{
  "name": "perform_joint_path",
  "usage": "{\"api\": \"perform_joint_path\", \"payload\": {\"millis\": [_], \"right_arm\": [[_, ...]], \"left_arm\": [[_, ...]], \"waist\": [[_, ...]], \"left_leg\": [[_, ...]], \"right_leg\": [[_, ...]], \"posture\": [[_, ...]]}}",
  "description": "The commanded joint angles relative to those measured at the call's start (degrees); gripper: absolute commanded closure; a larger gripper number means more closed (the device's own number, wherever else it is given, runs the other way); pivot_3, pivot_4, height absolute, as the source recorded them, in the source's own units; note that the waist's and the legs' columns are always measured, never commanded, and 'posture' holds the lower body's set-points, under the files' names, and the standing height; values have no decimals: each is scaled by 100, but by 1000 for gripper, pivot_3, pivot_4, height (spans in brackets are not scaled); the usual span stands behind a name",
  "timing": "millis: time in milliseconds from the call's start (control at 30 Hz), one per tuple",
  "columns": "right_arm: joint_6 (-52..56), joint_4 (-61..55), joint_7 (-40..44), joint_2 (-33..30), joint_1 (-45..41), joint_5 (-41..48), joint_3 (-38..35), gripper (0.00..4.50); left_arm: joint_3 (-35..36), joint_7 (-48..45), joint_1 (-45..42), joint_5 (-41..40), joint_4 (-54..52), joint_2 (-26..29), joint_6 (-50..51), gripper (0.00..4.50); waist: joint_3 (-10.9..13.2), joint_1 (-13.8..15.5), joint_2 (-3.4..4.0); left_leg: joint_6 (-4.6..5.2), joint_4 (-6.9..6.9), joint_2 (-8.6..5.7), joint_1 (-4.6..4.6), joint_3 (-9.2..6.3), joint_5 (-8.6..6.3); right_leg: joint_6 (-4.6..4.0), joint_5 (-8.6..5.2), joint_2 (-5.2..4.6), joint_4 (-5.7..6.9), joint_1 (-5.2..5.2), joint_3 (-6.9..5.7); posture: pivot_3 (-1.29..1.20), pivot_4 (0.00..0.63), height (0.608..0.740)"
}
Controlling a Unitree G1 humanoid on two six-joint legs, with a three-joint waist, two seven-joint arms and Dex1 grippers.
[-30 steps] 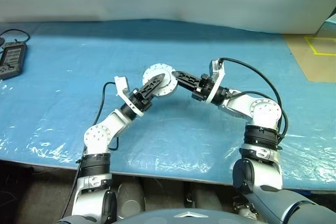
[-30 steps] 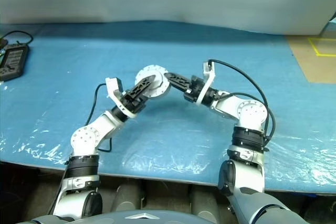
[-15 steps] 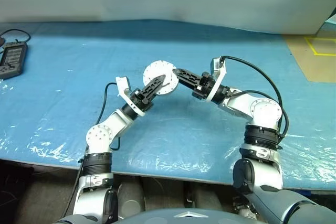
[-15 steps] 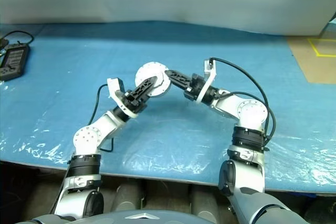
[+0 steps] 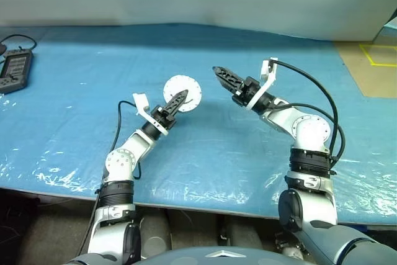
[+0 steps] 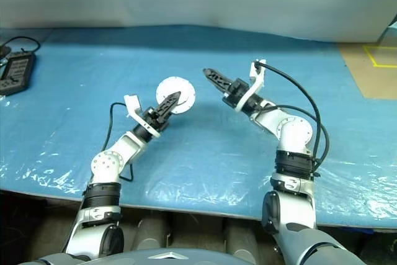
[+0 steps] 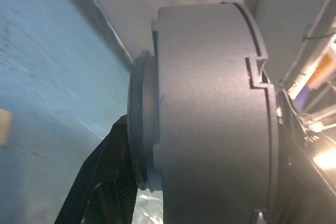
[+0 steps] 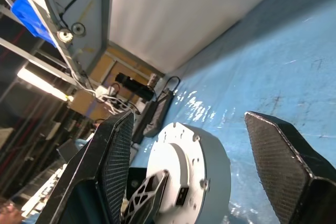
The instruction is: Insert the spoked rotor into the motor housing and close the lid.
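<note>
**Holding the closed motor in our left gripper, right gripper standing clear**

We are holding the motor housing (image 5: 183, 93) up above the blue table cover (image 5: 74, 103), its round pale face turned toward our head camera, with a ring of small screws showing near the rim. In the left wrist view the housing is showing edge-on as a thick grey drum, with a thinner disc seated flush against one end; we are taking that disc to be the lid (image 7: 142, 140), though we cannot tell how firmly it is seated. We are seeing no copper windings and no loose spoked rotor on the cover, so we are judging that the rotor is already inside and the lid is on, which leaves mostly a check of the fit and setting the unit down.

Our left gripper (image 5: 177, 100) is clamping the housing, one black finger lying across its front face and the other hidden behind it. Our right gripper (image 5: 223, 76) is hanging apart from the housing, off to its right, with its jaws spread wide and nothing between them.

Farther out, a dark handheld controller with a screen is lying at the far left edge of the cover.
</note>
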Motion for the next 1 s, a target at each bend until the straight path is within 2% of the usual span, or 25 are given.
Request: {"api": "perform_joint_path", "payload": {"millis": [33,200,433,633,767,967,1000], "right_arm": [[-182,-255,332,-180,148,-143,154,1016],[-159,-308,528,-403,319,-294,321,1016],[-400,-634,1051,-782,800,-713,802,1016],[-516,-586,1185,-780,811,-908,895,1016],[-532,-536,1219,-776,770,-969,912,1016],[-535,-461,1246,-750,714,-1050,899,970],[-536,-454,1249,-745,712,-1056,897,970]], "left_arm": [[347,180,-291,83,-3,52,-531,1912],[749,672,-454,483,330,182,-1268,1912],[1407,1351,-617,517,762,276,-1895,1912],[1519,1922,-756,1023,1438,379,-2434,1912],[1417,1922,-772,1331,1571,463,-2683,1912],[1312,2104,-745,1891,1778,706,-3062,16],[1314,2127,-738,1965,1825,755,-3129,16]], "waist": [[1,-2,-1],[1,-6,-2],[12,6,-27],[13,11,-31],[12,-5,-34],[10,-22,-34],[10,-30,-33]], "left_leg": [[0,0,0,0,-1,0],[0,0,0,0,-2,0],[0,6,0,-2,-7,0],[1,24,2,-1,-15,0],[1,31,0,12,-16,0],[1,29,3,18,-16,0],[1,30,3,19,-16,0]], "right_leg": [[0,0,0,0,0,0],[0,0,1,0,0,0],[0,0,1,-2,6,-4],[-3,-1,-2,1,17,-11],[-11,-5,-5,1,34,-9],[-13,-4,-2,5,33,-10],[-13,-4,-2,5,33,-9]], "posture": [[0,150,740],[0,150,740],[0,150,740],[0,150,740],[0,150,740],[0,150,740],[0,150,740]]}}
